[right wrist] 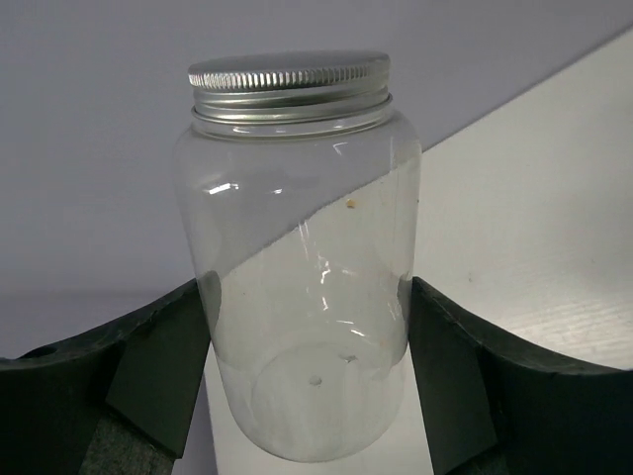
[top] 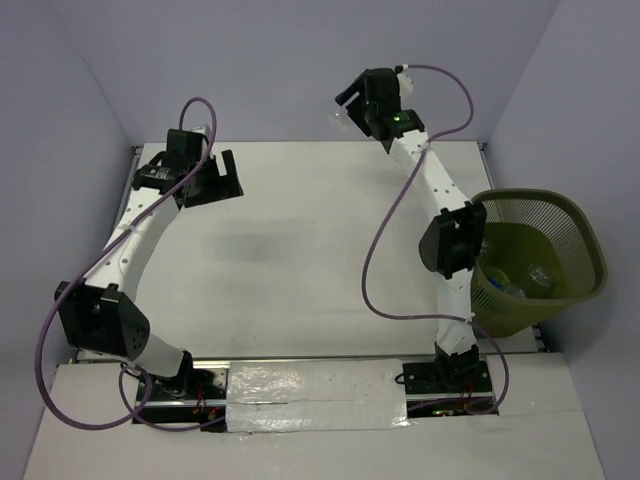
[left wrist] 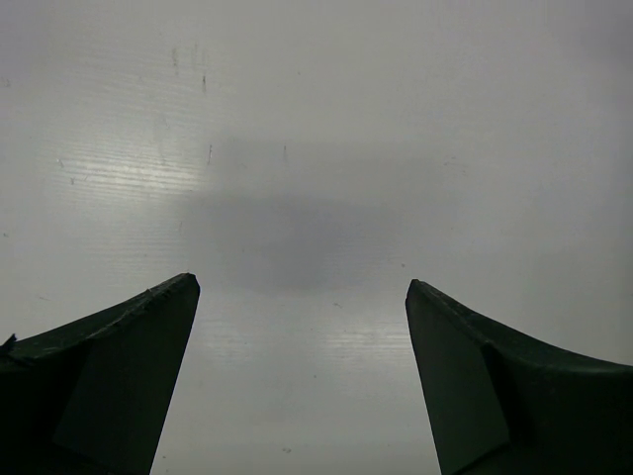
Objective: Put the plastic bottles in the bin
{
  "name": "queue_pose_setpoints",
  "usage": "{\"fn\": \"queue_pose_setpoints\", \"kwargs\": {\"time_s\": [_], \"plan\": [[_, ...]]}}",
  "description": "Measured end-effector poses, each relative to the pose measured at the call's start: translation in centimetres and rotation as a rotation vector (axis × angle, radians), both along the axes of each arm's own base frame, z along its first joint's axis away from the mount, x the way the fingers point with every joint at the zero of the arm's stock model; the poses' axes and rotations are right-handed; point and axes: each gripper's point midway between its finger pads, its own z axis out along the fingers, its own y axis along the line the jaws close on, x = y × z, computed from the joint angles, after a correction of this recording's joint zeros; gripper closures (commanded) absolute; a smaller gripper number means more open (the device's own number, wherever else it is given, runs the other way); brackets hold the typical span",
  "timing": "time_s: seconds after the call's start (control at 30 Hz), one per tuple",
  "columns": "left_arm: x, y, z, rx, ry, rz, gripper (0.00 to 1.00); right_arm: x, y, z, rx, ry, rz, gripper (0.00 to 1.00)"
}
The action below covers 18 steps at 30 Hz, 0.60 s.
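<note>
Bottle (right wrist: pixel 297 198) (clear, with a ribbed silver cap) sits between the fingers of the right tool (right wrist: pixel 309 287), which press against both its sides, near the far edge of the tabletop (top: pixel 300 250). Left tool (left wrist: pixel 302 287) gapes wide over the tabletop, holding nothing. Other clear bottles (top: pixel 525 280) lie inside the green mesh bin (top: pixel 592 240) at the right.

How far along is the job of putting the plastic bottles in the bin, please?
Done: clear bottles already lie in the bin, count unclear. In hand: the right claw grips a silver-capped clear bottle near the table's far edge. The left claw is open and empty. Left: carry that bottle over and drop it in; no others show on the table.
</note>
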Motion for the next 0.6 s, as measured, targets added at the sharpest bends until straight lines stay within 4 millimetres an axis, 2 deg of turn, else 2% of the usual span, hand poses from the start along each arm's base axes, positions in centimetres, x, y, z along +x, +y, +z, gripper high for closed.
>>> {"fn": "queue_pose_setpoints", "kwargs": {"time_s": [0.1,0.17,0.2,0.3,0.37,0.5,0.6], "plan": [[-0.6,0.0,1.2,-0.011,-0.027,-0.002,0.01,-4.1,0.3,6.4,-0.106,-0.090,0.088,0.46],[-0.9,-0.1,1.6,-0.023,-0.036,-0.003,0.01,-7.9,-0.3,9.9,-0.207,-0.138,0.132,0.46],[-1.0,-0.2,1.7,-0.033,-0.037,0.001,0.01,-9.8,-0.9,11.0,-0.253,-0.150,0.144,0.46],[-1.5,-0.5,1.6,-0.054,-0.033,-0.003,0.01,-16.4,-3.6,13.0,-0.383,-0.167,0.175,0.47],[-1.7,-0.7,1.3,-0.067,-0.023,-0.007,0.01,-20.4,-6.4,13.8,-0.454,-0.174,0.159,0.46],[-1.9,-1.1,1.1,-0.089,-0.012,-0.012,0.01,-26.1,-11.6,15.9,-0.540,-0.194,0.065,0.46],[-1.9,-1.2,1.2,-0.095,-0.014,-0.017,0.01,-30.1,-15.7,15.9,-0.599,-0.163,-0.045,0.46]]}}
